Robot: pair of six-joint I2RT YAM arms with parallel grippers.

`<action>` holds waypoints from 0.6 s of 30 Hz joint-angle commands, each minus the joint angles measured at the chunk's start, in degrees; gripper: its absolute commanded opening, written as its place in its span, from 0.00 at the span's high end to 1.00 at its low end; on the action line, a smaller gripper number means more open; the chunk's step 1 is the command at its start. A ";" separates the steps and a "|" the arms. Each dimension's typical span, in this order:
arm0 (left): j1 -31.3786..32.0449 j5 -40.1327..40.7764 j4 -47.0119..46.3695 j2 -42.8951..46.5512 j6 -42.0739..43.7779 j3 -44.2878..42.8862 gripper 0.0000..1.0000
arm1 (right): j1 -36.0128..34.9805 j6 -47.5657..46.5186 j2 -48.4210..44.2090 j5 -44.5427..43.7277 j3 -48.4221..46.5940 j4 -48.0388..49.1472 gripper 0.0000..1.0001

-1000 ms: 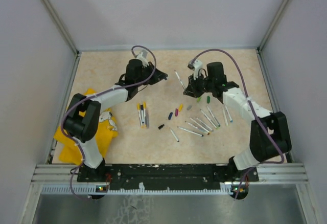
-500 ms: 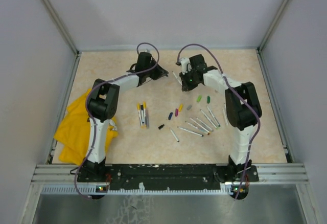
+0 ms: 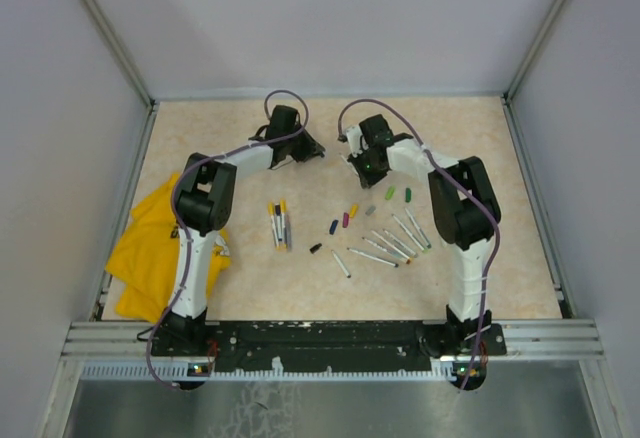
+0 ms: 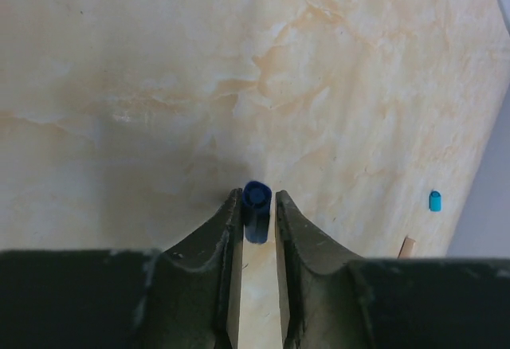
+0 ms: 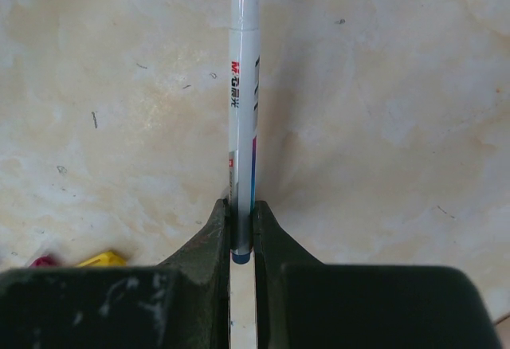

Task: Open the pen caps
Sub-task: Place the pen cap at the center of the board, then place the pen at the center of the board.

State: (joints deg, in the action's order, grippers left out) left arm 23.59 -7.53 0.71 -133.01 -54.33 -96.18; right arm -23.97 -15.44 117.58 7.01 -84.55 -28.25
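In the left wrist view a dark blue pen cap (image 4: 256, 209) sits between the fingertips of my left gripper (image 4: 256, 198). It rests against the left finger, with a thin gap to the right finger, so the jaws are slightly open. My right gripper (image 5: 241, 213) is shut on the blue-tipped end of a white pen (image 5: 243, 86), which points away over the table. From above, both grippers are at the far middle of the table, left gripper (image 3: 312, 148) facing right gripper (image 3: 355, 161). Several loose pen caps (image 3: 345, 220) and uncapped pens (image 3: 395, 238) lie nearer.
Four capped pens (image 3: 278, 223) lie left of centre. A yellow cloth (image 3: 150, 258) sits at the left edge by the left arm's base. A teal cap (image 4: 434, 200) lies near the far wall. Yellow cap (image 5: 102, 259) and a magenta cap (image 5: 44, 261) lie beside my right gripper.
Both arms have stretched out toward the far middle, and the right gripper carried its pen leftward. The left jaws have parted a little around the blue cap.
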 commanded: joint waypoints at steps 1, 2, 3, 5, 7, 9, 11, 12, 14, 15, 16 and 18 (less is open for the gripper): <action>-0.30 -0.24 2.24 -0.85 -0.67 -1.71 0.72 | -0.64 -1.72 0.66 -2.26 -2.27 -1.38 0.99; -0.26 -0.42 2.38 -0.92 -0.61 -1.85 0.71 | -0.64 -1.78 0.57 -2.33 -2.26 -1.51 0.98; -0.29 -0.44 2.77 -0.87 -0.64 -1.96 0.70 | -0.64 -2.04 0.50 -2.39 -2.27 -1.68 0.98; -0.30 -0.48 3.11 -0.70 -0.56 -1.99 0.68 | -0.64 -2.26 0.34 -2.47 -2.13 -1.95 0.96; -0.34 -0.31 3.54 -0.33 -0.44 -2.02 0.67 | -0.64 -2.38 0.05 -2.26 -1.97 -2.14 0.94; -0.37 0.01 3.90 0.12 -0.20 -1.92 0.67 | -0.64 -2.44 -0.11 -2.04 -1.86 -2.44 0.91; -0.30 0.21 3.99 0.56 0.21 -1.87 0.67 | -0.64 -2.42 -0.15 -2.00 -1.95 -2.66 0.88; -0.36 0.23 4.05 0.80 0.50 -1.90 0.67 | -0.64 -2.45 -0.16 -2.00 -1.97 -2.68 0.88; -0.33 0.11 4.06 1.42 1.04 -1.82 0.67 | -0.64 -2.41 -0.19 -2.02 -1.95 -2.84 0.86; -0.31 0.03 3.90 1.82 1.20 -1.75 0.67 | -0.60 -2.40 -0.16 -2.06 -2.01 -2.86 0.85; -0.30 -0.10 3.72 2.25 1.60 -1.67 0.67 | -0.64 -2.41 -0.22 -2.01 -2.08 -2.91 0.84; -0.30 -0.22 3.46 3.27 2.57 -1.37 0.67 | -0.56 -2.35 -0.19 -2.08 -2.10 -3.07 0.83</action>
State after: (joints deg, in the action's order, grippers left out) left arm 23.57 -7.70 2.68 -132.94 -54.11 -96.84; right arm -24.27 -16.95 117.58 6.13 -84.86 -29.50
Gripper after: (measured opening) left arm 0.332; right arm 0.161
